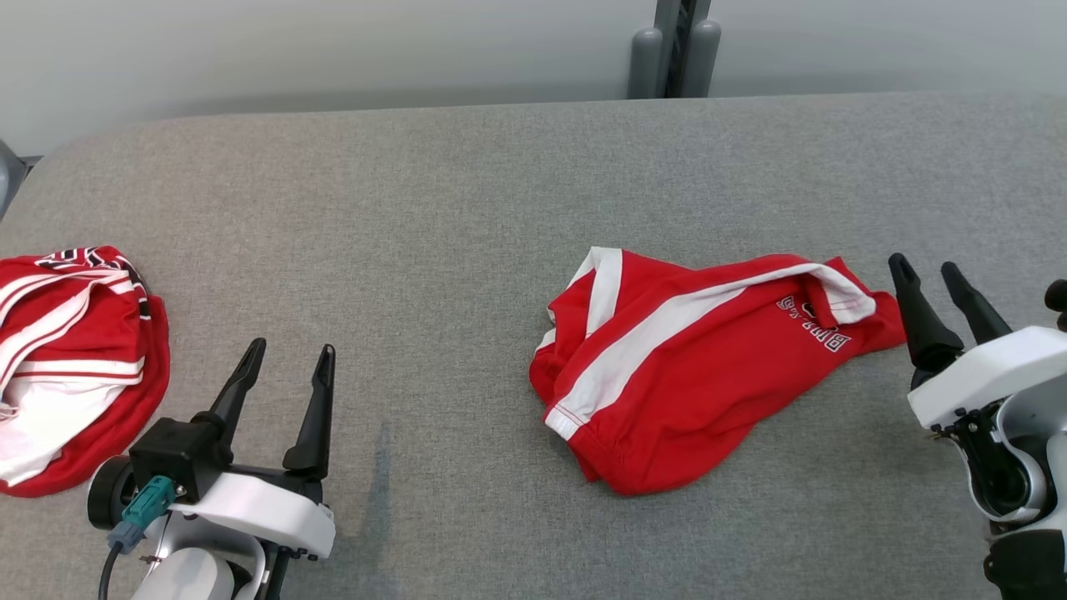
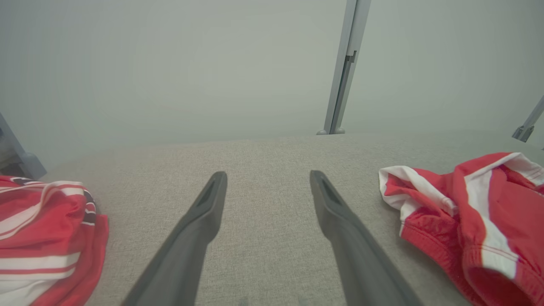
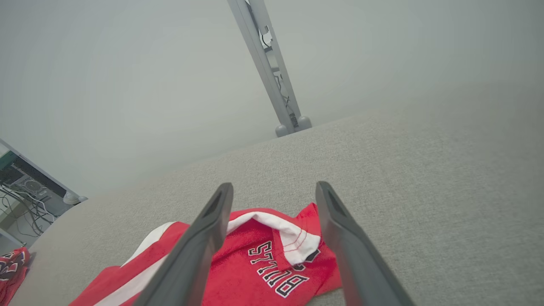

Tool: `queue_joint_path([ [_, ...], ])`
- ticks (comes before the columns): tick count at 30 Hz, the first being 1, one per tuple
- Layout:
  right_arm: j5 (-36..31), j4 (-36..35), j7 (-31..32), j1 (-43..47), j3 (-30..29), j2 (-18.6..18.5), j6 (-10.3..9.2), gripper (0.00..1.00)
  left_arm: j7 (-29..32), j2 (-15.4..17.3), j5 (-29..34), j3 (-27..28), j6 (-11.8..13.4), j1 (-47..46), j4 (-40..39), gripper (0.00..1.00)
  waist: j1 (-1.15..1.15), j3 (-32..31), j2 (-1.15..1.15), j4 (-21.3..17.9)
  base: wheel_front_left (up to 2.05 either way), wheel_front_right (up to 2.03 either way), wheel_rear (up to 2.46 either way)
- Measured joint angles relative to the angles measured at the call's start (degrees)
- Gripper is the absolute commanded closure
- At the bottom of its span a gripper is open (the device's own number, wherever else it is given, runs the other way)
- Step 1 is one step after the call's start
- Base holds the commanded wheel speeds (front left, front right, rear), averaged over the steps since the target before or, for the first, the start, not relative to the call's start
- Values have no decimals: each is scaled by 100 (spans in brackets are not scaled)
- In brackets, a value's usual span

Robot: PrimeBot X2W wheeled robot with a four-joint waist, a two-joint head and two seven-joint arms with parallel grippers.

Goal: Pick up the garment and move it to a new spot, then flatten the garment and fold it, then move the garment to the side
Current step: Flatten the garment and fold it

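The garment (image 1: 667, 375) is red with white stripes and dark lettering. It lies crumpled on the grey table (image 1: 417, 208), right of centre. My right gripper (image 1: 927, 268) stands open just beyond the garment's right end and holds nothing. In the right wrist view the garment (image 3: 272, 272) lies below and between the spread fingers of the right gripper (image 3: 274, 187). At the lower left my left gripper (image 1: 292, 348) is open and empty, well clear of the garment. In the left wrist view the left gripper (image 2: 267, 176) is over bare table, with the garment (image 2: 480, 212) to its right.
A second red and white garment (image 1: 75, 367) lies bunched at the table's left edge, also in the left wrist view (image 2: 42, 238). A grey post (image 1: 675, 50) stands behind the table's far edge. Bare grey surface lies between the two garments and behind them.
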Motion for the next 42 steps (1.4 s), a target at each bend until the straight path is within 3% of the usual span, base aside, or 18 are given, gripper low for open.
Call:
queue_joint_path([
  [8, -1188, -366, -1444, 351, -79, -153, 0, 0, -8, 30, -4, 25, 107, 31, -24, 0, 0, -177, 0, -75, 0, 0, 0],
  [13, -1961, -849, -1837, 738, -178, -12, 0, 0, -15, 75, 2, 82, 249, 168, -58, 0, 0, -366, 0, -131, 0, 0, 0],
  [24, -2573, -1834, -1450, 1887, -161, 471, 1, 0, 74, 178, 4, 68, 466, 596, -294, 0, 0, -896, 0, -267, 0, 0, 0],
  [42, -2577, -2120, -1125, 2263, -271, 628, 1, 0, 255, 249, 51, -40, 655, 714, -520, 0, 0, -1036, 0, -181, 0, 0, 0],
])
